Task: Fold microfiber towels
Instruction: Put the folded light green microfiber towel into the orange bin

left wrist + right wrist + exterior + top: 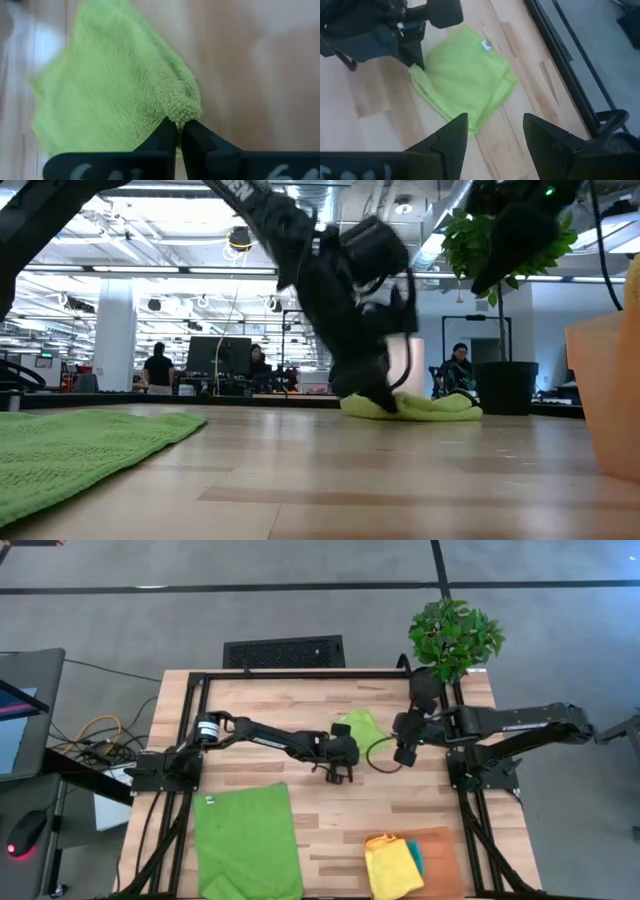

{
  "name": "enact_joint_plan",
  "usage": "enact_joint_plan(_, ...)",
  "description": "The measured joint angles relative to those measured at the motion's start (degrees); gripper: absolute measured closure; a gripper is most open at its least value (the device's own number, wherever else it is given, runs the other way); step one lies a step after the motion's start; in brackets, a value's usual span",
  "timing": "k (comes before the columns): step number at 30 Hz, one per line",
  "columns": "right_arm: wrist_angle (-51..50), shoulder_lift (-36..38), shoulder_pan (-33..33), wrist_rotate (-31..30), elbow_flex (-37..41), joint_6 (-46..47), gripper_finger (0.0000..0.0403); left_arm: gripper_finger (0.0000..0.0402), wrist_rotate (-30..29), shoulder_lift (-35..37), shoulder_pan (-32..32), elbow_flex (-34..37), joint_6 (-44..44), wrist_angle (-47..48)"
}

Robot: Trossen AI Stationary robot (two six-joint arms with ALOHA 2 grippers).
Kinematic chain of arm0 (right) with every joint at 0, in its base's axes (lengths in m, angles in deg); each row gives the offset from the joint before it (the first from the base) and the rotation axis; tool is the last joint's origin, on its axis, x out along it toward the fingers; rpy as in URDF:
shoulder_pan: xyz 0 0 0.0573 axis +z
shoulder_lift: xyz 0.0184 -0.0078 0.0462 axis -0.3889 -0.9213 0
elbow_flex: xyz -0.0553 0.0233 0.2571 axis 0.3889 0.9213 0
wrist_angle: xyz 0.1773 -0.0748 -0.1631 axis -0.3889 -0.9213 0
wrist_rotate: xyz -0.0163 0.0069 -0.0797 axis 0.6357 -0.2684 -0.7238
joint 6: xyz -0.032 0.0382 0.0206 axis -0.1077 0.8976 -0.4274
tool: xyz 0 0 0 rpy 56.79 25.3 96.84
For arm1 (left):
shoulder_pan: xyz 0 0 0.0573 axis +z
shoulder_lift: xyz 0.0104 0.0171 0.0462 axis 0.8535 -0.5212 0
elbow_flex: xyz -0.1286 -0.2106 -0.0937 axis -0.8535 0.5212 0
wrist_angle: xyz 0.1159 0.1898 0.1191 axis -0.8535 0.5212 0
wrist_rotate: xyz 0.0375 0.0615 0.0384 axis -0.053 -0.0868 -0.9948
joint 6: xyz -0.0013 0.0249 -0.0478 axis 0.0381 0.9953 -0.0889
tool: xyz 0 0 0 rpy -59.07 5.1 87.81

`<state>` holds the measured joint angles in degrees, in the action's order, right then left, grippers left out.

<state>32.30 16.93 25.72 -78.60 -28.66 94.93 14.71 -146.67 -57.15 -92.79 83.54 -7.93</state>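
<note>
label: small white tag [486,45] on folded lime towel [465,75], unreadable | left gripper [179,131] pinches its corner | right gripper [495,132] gapes empty

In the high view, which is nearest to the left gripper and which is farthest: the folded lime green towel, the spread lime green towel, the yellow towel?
1. Folded lime green towel: pinched at its corner by the left gripper, mid-table.
2. Spread lime green towel: at the near left edge.
3. Yellow towel: in the orange bin, near right corner; not much farther than the spread towel.
</note>
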Motion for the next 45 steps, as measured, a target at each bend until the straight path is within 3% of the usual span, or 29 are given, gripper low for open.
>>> enact_joint_plan(10, -5.3, 4.6, 8.4, 0.0, 0.0, 0.0, 0.0187, 0.0400, 0.2, 0.1, -8.9, -14.1, -10.3, 10.3)
enact_joint_plan(16, -7.6, 6.4, 11.6, -0.1, 0.0, 0.5, 0.0187, 0.0401, 0.2, 0.1, -13.9, -19.2, -18.0, 11.0)
enact_joint_plan(27, -9.6, 10.3, 16.2, -0.2, 0.0, 0.6, 0.0187, 0.0401, -1.4, 0.1, -21.7, -20.3, -27.2, 3.5)
enact_joint_plan(37, -11.5, 13.8, 19.0, -0.2, 0.0, 1.8, 0.0187, 0.0401, -2.0, 0.1, -23.2, -20.3, -32.8, -2.2)
enact_joint_plan(45, -11.7, 16.2, 21.4, -0.2, 0.0, 3.7, 0.0187, 0.0401, -0.1, 0.1, -24.7, -20.3, -29.3, -6.6)
